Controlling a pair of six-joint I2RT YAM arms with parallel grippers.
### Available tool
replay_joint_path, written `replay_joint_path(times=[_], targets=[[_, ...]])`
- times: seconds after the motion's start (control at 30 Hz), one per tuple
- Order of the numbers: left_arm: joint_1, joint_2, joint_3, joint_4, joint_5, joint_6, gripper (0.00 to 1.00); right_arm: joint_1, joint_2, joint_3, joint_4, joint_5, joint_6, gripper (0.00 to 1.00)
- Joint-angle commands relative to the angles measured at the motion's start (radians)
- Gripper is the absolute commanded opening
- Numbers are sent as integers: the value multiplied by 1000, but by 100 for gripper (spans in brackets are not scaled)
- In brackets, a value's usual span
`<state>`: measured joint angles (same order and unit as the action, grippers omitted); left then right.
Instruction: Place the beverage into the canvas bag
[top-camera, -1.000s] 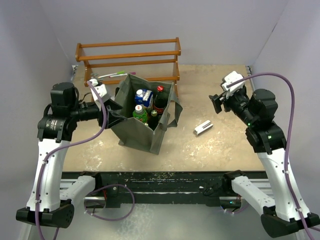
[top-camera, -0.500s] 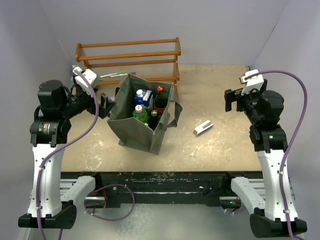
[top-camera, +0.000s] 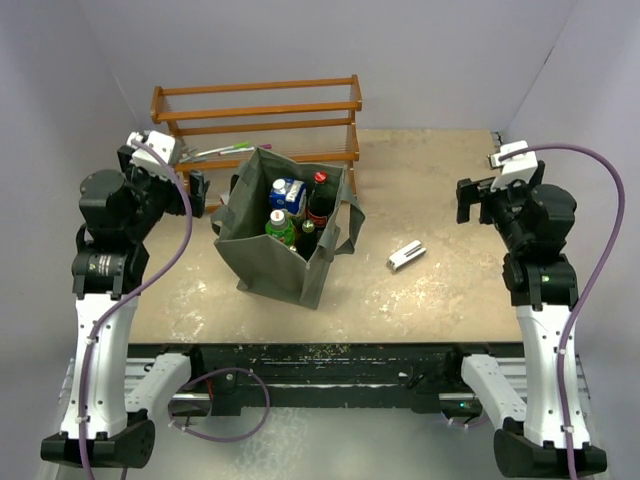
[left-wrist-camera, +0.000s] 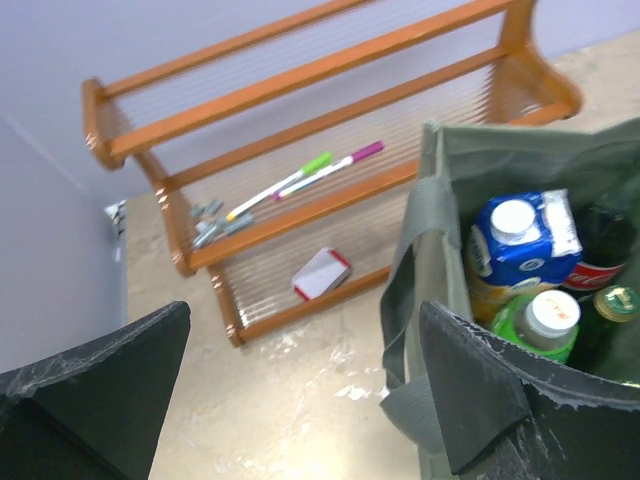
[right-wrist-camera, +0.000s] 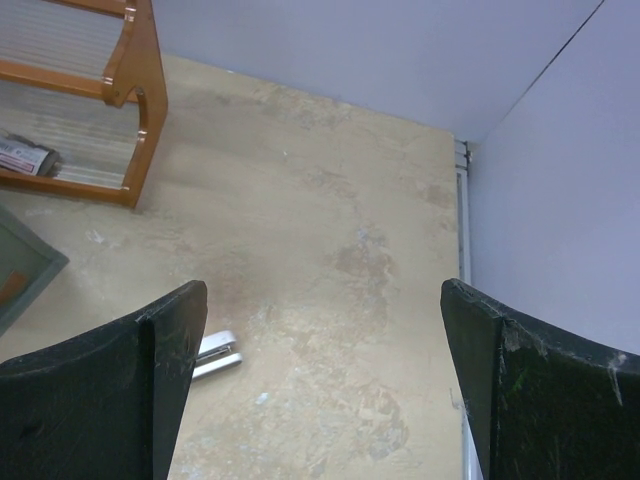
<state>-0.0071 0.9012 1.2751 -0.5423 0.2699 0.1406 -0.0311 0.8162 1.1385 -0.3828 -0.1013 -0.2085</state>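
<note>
The grey-green canvas bag (top-camera: 262, 262) stands left of centre on the table. Inside it are a blue carton (top-camera: 287, 192), a green bottle (top-camera: 279, 228), a dark red-capped bottle (top-camera: 318, 205) and a small dark bottle (top-camera: 308, 231). The left wrist view shows the bag (left-wrist-camera: 440, 240), the carton (left-wrist-camera: 515, 240) and the green bottle (left-wrist-camera: 540, 322). My left gripper (top-camera: 197, 193) is open and empty, raised just left of the bag's left handle. My right gripper (top-camera: 465, 200) is open and empty, raised over the right side of the table, far from the bag.
A wooden rack (top-camera: 258, 118) stands behind the bag, with markers (left-wrist-camera: 300, 180) and a small card (left-wrist-camera: 321, 273) on its shelves. A white stapler (top-camera: 406, 256) lies right of the bag and shows in the right wrist view (right-wrist-camera: 215, 356). Walls close three sides.
Both arms moved apart. The left gripper drew away leftward from the bag's left rim. The right gripper moved right toward the wall. The bag has not moved.
</note>
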Motion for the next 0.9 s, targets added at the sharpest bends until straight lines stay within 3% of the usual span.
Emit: replay_joint_path(times=[0.0, 0.07, 0.43, 0.63, 0.87], targets=[[6, -114, -140, 226, -148, -27, 99, -16, -29, 5, 21, -15, -6, 100], [6, -169, -201, 272, -153, -12, 99, -20, -32, 9, 45, -19, -8, 100], [7, -229, -197, 232, -238, 1, 99, -60, -40, 85, -22, -87, 2, 100], [22, -236, -168, 177, -271, -35, 99, -64, -37, 86, -21, 11, 50, 100], [38, -249, -150, 133, -178, -10, 99, -64, -44, 88, -31, 15, 44, 100]])
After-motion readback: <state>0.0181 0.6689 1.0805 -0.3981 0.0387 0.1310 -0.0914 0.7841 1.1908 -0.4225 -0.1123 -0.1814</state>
